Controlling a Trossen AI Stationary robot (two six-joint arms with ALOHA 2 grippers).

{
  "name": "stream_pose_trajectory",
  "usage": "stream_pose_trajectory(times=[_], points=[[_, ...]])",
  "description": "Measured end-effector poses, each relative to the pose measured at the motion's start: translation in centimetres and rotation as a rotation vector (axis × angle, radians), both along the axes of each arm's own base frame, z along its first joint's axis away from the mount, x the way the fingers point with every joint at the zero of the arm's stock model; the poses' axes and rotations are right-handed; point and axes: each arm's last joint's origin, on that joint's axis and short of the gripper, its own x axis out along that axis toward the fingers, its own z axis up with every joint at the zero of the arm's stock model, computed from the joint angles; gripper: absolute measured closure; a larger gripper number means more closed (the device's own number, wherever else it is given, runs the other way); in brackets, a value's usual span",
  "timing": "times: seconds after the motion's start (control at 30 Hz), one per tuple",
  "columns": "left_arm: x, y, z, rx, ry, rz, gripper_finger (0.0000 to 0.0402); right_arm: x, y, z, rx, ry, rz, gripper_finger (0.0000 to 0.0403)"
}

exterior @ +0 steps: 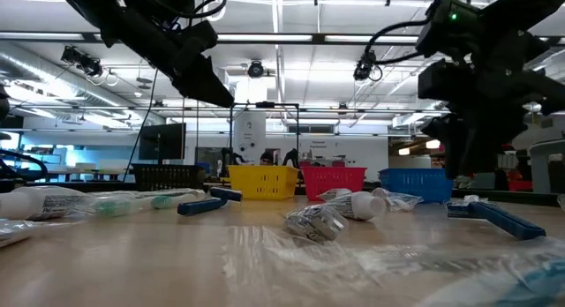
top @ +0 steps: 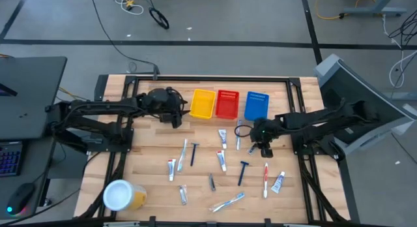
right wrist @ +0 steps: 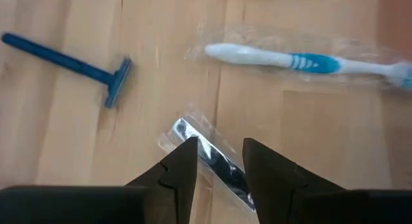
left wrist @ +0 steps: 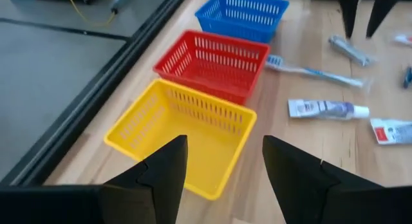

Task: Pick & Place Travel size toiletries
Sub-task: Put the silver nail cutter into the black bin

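Note:
The travel size toiletries lie scattered on the wooden table (top: 150, 155): white tubes (top: 222, 137), wrapped toothbrushes (top: 228, 202), blue razors (top: 243, 169) and silvery packets (top: 183, 194). My right gripper (top: 264, 147) is open and points down just above a silvery packet (right wrist: 209, 156). Its fingers (right wrist: 183, 166) stand on either side of the packet, which lies flat between a blue razor (right wrist: 71, 63) and a toothbrush (right wrist: 302, 60). My left gripper (left wrist: 224, 166) is open and empty. It hovers beside the yellow basket (left wrist: 187, 134) near the table's far edge.
Yellow (top: 202, 104), red (top: 227, 104) and blue (top: 256, 105) baskets stand in a row at the far edge. A black basket (exterior: 168, 175) shows only in the low view. A yellow tub with a white lid (top: 120, 194) sits at the near left corner.

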Motion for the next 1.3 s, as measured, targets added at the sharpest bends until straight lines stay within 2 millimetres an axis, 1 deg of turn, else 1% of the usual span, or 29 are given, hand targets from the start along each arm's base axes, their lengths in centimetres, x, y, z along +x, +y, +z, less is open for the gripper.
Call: stream_pose_trajectory(times=[0.1, 0.23, 0.4, 0.5, 0.73, 0.97, 1.17, 1.3], points=[[0.2, 0.0, 0.3, 0.016, -0.035, -0.003, 0.019, 0.2, 0.0, -0.6, -0.032, 0.024, 0.039, 0.0269], [0.2, 0.0, 0.5, 0.016, -0.049, -0.012, 0.019, 0.2, -0.1, -1.2, -0.049, 0.067, 0.045, 0.0269], [0.2, 0.0, 0.4, 0.013, -0.049, -0.016, 0.019, -0.2, -0.1, -1.6, -0.046, 0.128, 0.047, 0.0269], [0.2, 0.0, 0.4, 0.014, -0.049, -0.017, 0.019, -0.2, -0.1, -1.6, -0.063, 0.126, 0.061, 0.0269], [0.2, 0.0, 0.4, 0.014, -0.048, -0.017, 0.019, -0.2, -0.1, -1.6, -0.117, 0.114, 0.17, 0.0269], [0.2, 0.0, 0.4, 0.032, -0.041, -0.027, 0.019, -0.2, -0.1, -1.6, -0.111, 0.119, 0.181, 0.0269], [0.2, 0.0, 0.4, 0.031, -0.041, -0.027, 0.019, -0.2, -0.1, -3.0, -0.11, 0.177, 0.194, 0.0269], [0.2, 0.0, 0.4, 0.031, -0.041, -0.027, 0.019, 0.1, -0.1, -3.3, -0.111, 0.175, 0.191, 0.0269]])
